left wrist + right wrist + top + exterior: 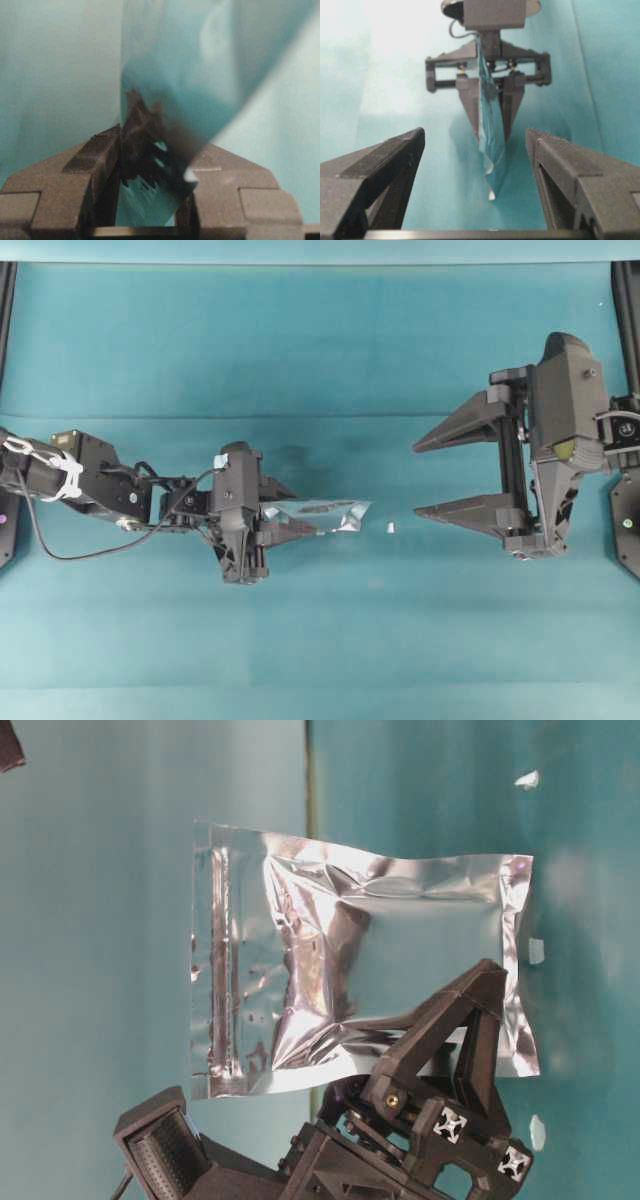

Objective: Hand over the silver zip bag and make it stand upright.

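Note:
The silver zip bag [338, 513] is a crinkled foil pouch hanging edge-on in the overhead view, left of the table's middle. My left gripper [292, 527] is shut on the bag's left end. At table level the bag [360, 960] shows its broad face, with the zip strip along one edge and the left gripper's fingers [470, 1020] clamped over the opposite part. The left wrist view shows the foil [200, 75] pinched between the jaws. My right gripper [418, 479] stands open to the right of the bag, apart from it and facing it. In its wrist view the bag [491, 150] hangs ahead between the fingers [395, 155].
A tiny white speck [391, 528] lies on the teal cloth between the bag's free end and the right gripper. Black frame rails run along the left edge [6, 300] and right edge [628, 300].

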Tool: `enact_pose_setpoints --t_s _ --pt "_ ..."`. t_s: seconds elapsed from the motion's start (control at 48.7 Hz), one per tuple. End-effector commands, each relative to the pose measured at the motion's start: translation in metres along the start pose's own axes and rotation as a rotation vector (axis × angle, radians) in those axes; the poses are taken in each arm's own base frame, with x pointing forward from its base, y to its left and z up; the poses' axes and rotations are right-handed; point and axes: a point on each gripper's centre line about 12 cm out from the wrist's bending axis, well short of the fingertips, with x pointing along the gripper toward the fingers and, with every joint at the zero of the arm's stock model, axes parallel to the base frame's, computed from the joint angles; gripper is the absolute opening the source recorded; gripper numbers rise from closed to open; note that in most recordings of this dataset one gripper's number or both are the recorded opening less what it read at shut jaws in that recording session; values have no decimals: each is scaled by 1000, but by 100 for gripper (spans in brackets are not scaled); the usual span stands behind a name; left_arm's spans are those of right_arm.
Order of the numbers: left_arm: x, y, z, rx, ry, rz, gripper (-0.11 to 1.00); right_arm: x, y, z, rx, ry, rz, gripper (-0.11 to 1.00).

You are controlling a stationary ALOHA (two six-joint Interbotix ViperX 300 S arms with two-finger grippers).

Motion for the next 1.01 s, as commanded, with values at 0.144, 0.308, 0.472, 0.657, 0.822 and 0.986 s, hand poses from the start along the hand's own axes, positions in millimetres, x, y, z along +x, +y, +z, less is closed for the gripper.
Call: enact_pose_setpoints --t_s 0.144,0.308,0.472,0.657,0.822,0.986 --pt "1 -5 1 7 3 -12 24 -3 1 4 8 -23 4 91" --pt "1 -6 1 8 1 -14 24 -3 1 5 8 -27 5 91" --pt "1 -6 2 8 0 -14 24 -2 1 4 8 -27 5 91" --pt "1 -6 1 7 3 -14 24 -3 1 3 8 -26 4 91" --pt "1 -7 1 8 1 -15 24 -3 1 2 8 -24 3 91" --pt "1 -7 2 8 0 -15 24 -3 1 2 8 -26 3 91"
